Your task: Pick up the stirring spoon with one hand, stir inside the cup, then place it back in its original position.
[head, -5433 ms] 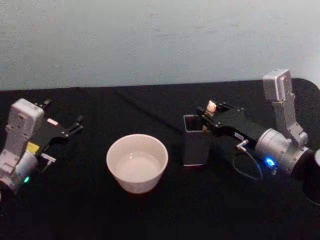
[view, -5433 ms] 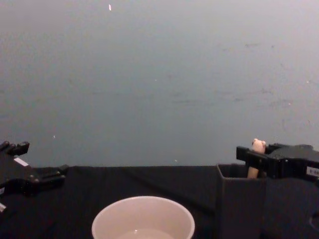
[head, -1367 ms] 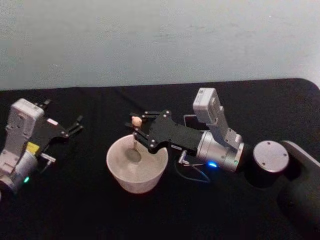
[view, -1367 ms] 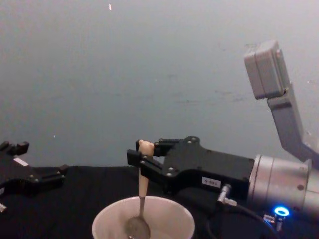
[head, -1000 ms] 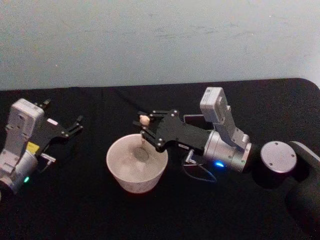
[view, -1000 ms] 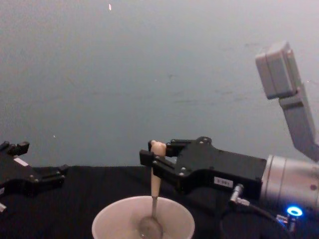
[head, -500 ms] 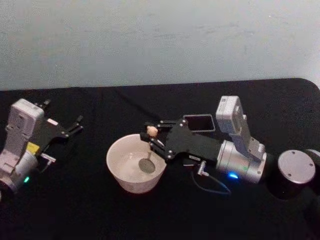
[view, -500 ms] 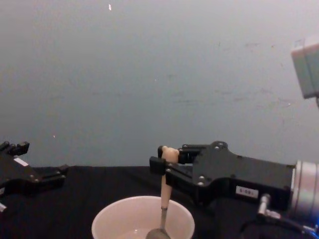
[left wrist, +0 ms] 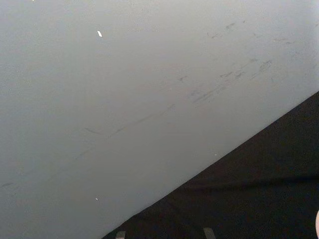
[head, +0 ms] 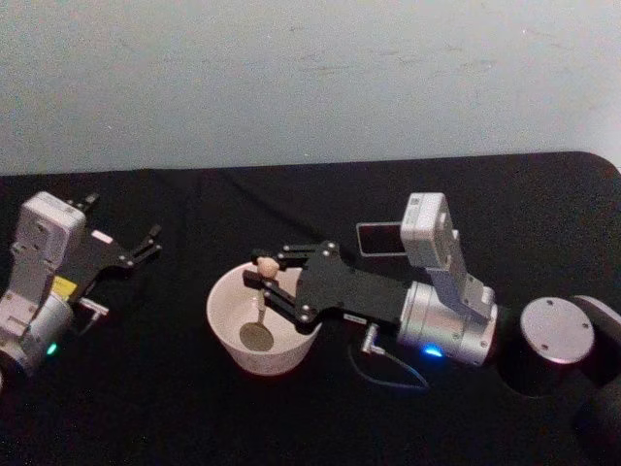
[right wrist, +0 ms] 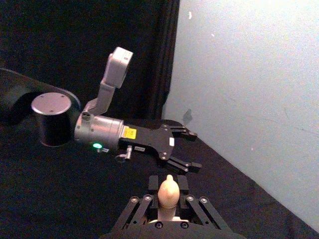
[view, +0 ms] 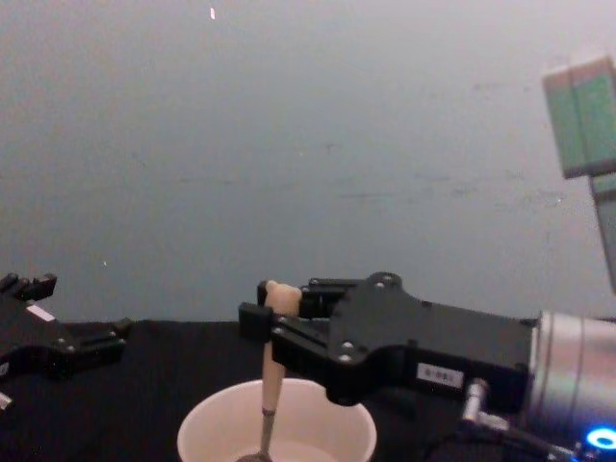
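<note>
One step done, one under way, one left.
Right end effector (head: 264,273) clamps the stirring spoon (head: 261,306) by its beige handle, bowl low inside the cream cup (head: 272,361) on the black counter (head: 146,408); the dark holder (head: 380,238) behind awaits the spoon's return. Left end effector (head: 144,243) sits parked, fingers spread.

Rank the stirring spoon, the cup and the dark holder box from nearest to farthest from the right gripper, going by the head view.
1. The stirring spoon: clamped in the right gripper itself, hanging down into the cup.
2. The cup: directly below the gripper, around the spoon's bowl.
3. The holder box: farther back and to the right, behind the right arm.
</note>
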Motion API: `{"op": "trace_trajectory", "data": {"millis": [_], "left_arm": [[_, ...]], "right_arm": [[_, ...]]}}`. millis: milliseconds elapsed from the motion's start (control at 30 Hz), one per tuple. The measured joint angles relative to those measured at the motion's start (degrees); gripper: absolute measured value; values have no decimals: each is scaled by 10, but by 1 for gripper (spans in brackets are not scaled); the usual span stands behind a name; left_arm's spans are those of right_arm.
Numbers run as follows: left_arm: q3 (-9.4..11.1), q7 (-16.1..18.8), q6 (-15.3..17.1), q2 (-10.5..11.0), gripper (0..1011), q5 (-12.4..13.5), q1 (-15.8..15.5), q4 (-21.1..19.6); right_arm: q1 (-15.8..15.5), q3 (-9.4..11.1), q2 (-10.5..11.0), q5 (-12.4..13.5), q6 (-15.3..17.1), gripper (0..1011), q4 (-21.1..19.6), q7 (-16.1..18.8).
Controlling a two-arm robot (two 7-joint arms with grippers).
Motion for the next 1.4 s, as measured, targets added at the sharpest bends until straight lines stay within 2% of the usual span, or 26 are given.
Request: {"op": "trace_trajectory", "data": {"millis": [300,400,567,1067,1400], "left_arm": [[0,0,0,0,1001,0,0,0],[0,0,0,0,1001,0,0,0],[0,0,0,0,1001,0,0,0],[0,0,0,0,1001,0,0,0],[0,0,0,0,1001,0,0,0]], "right_arm": [[21,-4,-32,-17,-2,214,40,-32],[31,0,-43,-26,-4,214,59,-46],[38,7,-51,-35,-6,214,75,-57],[37,23,-48,-46,-5,214,82,-62],[25,33,-31,-46,-1,214,67,-57]]}}
